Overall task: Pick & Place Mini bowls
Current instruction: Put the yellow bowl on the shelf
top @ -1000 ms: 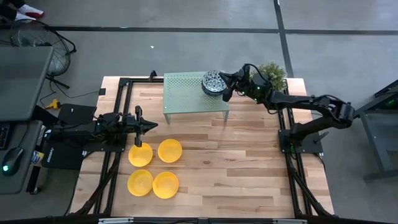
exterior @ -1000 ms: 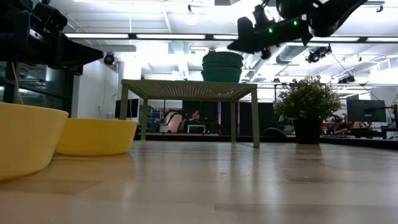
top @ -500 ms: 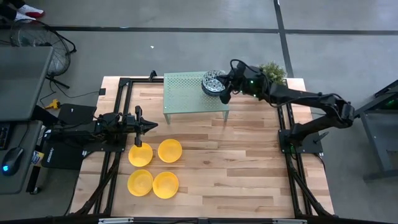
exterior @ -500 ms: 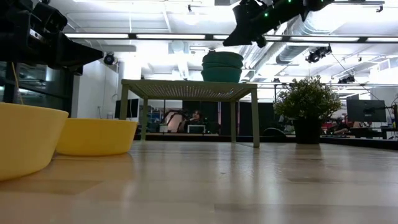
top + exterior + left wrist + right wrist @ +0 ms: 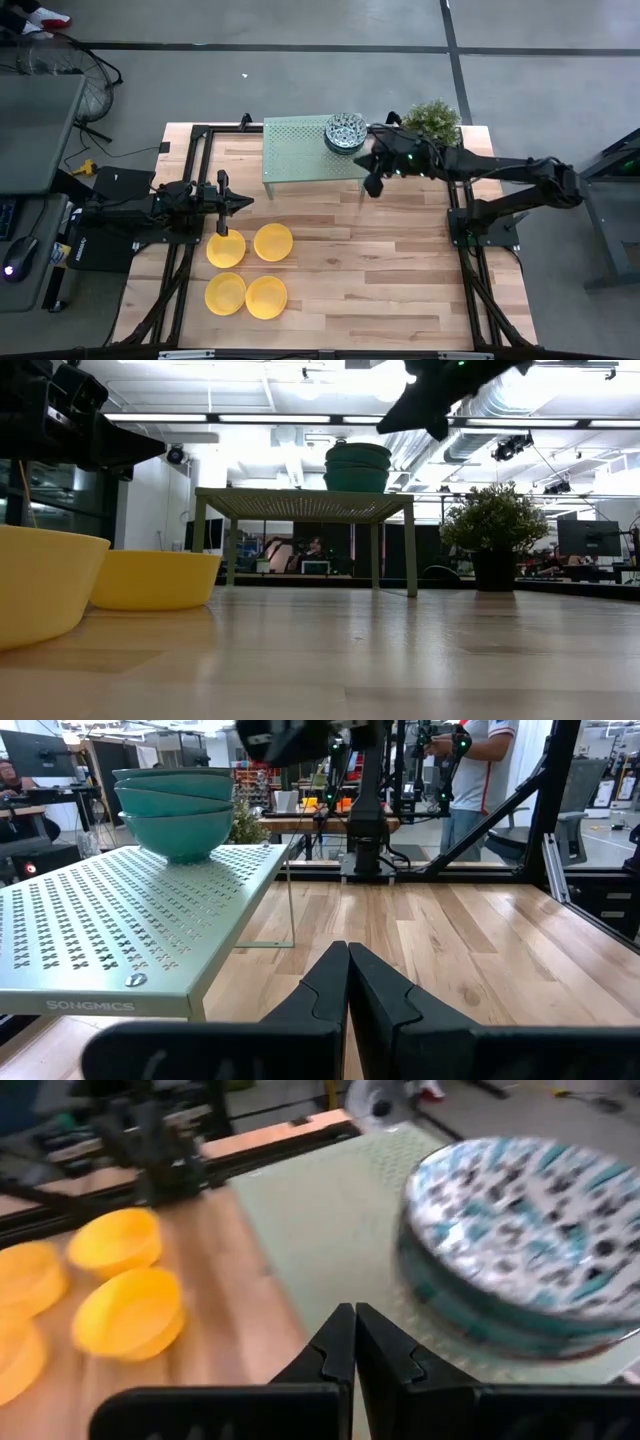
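Patterned mini bowls (image 5: 345, 132): stacked in one nest on the right end of the pale green perforated rack (image 5: 300, 150), at the rear of the counter (image 5: 400, 260). Teal on the outside, blue-grey and white within; exact count in the stack hard to tell, three rims showing from the left wrist view (image 5: 178, 808). Four yellow mini bowls (image 5: 250, 270) set in a loose square on the counter's left front, open side up, just beside one another.

Right gripper (image 5: 373, 182): above the counter just off the rack's right front corner, near the stack but apart from it, fingers pressed fully together and holding nothing. In the right wrist view the closed fingers (image 5: 340, 1345) point toward the rack with the stack (image 5: 520, 1245) off to one side. Left gripper (image 5: 243, 202): parked near the yellow group, fingers closed and empty as well.

Step in hand, probably: moving the empty right gripper away from the stack. For a clean pick, fingers to be opened first, before any approach. One finger inside the rim, one outside, on the near edge of the top bowl only. Straight upward lift, to free it from the nest without dragging the lower bowls. No sideways push on the stack, so close to the rack's edge. Potted plant (image 5: 437, 118) behind the arm to be kept clear of.
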Controlling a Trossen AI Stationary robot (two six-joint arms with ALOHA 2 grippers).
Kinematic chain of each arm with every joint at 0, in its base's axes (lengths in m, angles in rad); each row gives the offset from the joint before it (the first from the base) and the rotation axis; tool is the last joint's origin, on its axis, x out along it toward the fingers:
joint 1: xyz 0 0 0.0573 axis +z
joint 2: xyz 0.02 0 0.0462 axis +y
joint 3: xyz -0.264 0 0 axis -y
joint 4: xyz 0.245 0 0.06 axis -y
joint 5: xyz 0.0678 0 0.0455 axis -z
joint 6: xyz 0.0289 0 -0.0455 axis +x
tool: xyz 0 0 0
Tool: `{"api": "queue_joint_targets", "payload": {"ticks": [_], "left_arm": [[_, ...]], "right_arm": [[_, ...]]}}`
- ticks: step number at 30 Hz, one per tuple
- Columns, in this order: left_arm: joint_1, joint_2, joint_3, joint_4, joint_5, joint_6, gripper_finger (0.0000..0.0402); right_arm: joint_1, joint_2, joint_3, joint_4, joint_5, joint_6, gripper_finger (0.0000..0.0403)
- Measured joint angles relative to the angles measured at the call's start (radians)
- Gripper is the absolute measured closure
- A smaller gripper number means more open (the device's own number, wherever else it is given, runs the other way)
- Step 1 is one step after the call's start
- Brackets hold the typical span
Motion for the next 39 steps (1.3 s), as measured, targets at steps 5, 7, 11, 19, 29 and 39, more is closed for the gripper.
{"api": "queue_joint_targets", "payload": {"ticks": [5, 7, 11, 19, 29, 39], "left_arm": [[0.0, 0.0, 0.0, 0.0, 0.0, 0.0, 0.0395], [0.0, 0.0, 0.0, 0.0, 0.0, 0.0, 0.0395], [0.0, 0.0, 0.0, 0.0, 0.0, 0.0, 0.0395], [0.0, 0.0, 0.0, 0.0, 0.0, 0.0, 0.0395], [0.0, 0.0, 0.0, 0.0, 0.0, 0.0, 0.0395], [0.0, 0.0, 0.0, 0.0, 0.0, 0.0, 0.0395]], "right_arm": [[0.054, -0.078, -0.1, 0.008, -0.027, 0.053, 0.0403], [0.079, -0.112, -0.14, 0.017, -0.028, 0.085, 0.0403], [0.133, -0.174, -0.223, 0.048, -0.027, 0.157, 0.0403], [0.225, -0.279, -0.387, 0.149, -0.024, 0.219, 0.0402], [0.242, -0.395, -0.667, 0.494, 0.011, 0.335, 0.0402], [0.242, -0.476, -0.823, 0.668, 0.02, 0.255, 0.0403]]}}
